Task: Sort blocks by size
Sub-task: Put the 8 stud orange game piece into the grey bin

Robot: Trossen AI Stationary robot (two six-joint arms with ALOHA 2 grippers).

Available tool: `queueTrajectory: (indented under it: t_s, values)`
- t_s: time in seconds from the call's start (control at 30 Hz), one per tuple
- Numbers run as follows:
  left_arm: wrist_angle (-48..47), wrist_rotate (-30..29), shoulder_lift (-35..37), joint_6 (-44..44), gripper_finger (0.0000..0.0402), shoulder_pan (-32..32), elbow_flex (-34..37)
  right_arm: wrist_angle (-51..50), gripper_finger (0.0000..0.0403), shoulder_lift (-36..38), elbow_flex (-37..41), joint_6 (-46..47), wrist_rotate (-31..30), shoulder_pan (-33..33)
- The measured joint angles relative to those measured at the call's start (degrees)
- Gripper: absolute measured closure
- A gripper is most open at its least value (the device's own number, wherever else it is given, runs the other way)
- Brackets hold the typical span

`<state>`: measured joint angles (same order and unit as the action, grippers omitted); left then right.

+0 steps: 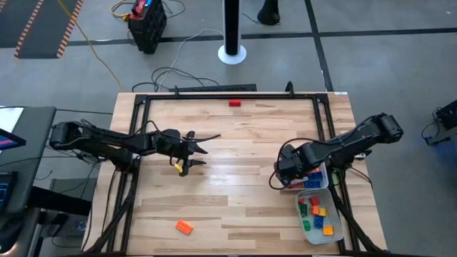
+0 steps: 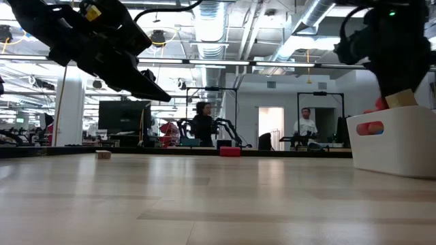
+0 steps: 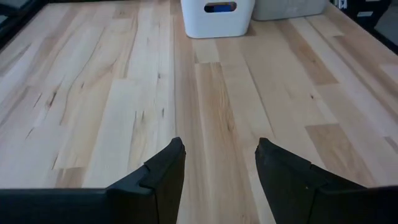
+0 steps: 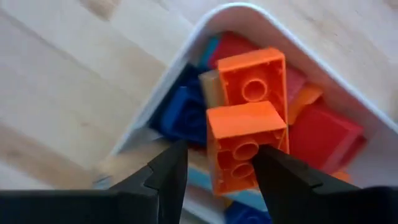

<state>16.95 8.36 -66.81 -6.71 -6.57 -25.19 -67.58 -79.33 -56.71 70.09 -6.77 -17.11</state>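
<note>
My right gripper (image 4: 217, 177) hangs over the corner of a white tray (image 4: 186, 59), part open over an orange block (image 4: 242, 146). The tray holds blue (image 4: 180, 112), red (image 4: 323, 134) and orange (image 4: 252, 78) blocks. In the high view this gripper (image 1: 291, 171) covers most of that tray. My left gripper (image 1: 202, 150) stands open above the bare table at the left, nothing between its fingers (image 3: 163, 180). A loose orange block (image 1: 184, 228) lies near the front edge, and a red one (image 1: 235, 103) at the far edge. My right gripper holds its two fingers apart over the orange block, not pinching it. The fingers come from above, pointing down. The block is above the tray's blocks, its hollow side with round tubes turned up toward the wrist camera.
A second white tray (image 1: 335, 227) with several mixed blocks stands at the front right, just nearer than the first one. A black frame (image 1: 139, 107) runs around the table. In the low view, people (image 2: 203, 122) stand in the room far behind the table.
</note>
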Motion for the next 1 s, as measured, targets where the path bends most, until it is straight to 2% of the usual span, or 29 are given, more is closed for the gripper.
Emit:
queueTrajectory:
  t_s: [0.13, 0.23, 0.3, 0.37, 0.47, 0.57, 0.77, 1.0]
  values:
    - [2.05, 0.00, -0.02, 1.41, 0.0217, 0.02, 0.01, 1.03, 0.0198, 0.98, -0.78, 0.17, 1.36, -0.57]
    - [8.53, 0.02, -1.35, 2.14, 0.0217, 0.02, 0.00, 0.16, 0.0198, 2.24, -2.02, 0.36, 1.46, -0.88]
    - [14.77, -0.01, -3.78, 2.25, 0.0217, 0.02, 0.00, 0.33, 0.0198, 3.11, -2.16, 1.21, -0.67, -1.23]
    - [23.23, -0.02, -7.73, 2.36, 0.0217, 0.02, -0.34, 0.94, 0.0198, 3.66, -2.14, 1.46, -3.40, -1.70]
    - [36.50, -0.39, -15.76, 3.93, 0.0217, 0.02, -2.40, 0.79, 0.0198, 3.48, -2.05, 1.67, -3.87, -2.20]
    - [44.20, -0.95, -24.51, 5.59, 0.0217, 0.02, -6.94, 0.56, 0.0198, 3.46, -2.05, 3.33, -6.50, -4.36]
    - [41.54, -0.65, -35.28, 7.00, 0.0217, -0.35, -18.72, -0.22, 0.0198, 3.46, -2.05, 7.77, -10.56, -9.97]
    - [24.90, 2.05, -41.11, 4.34, 0.0217, -0.36, -33.83, -0.59, 0.0198, 3.15, -2.03, 9.10, -18.49, -14.01]
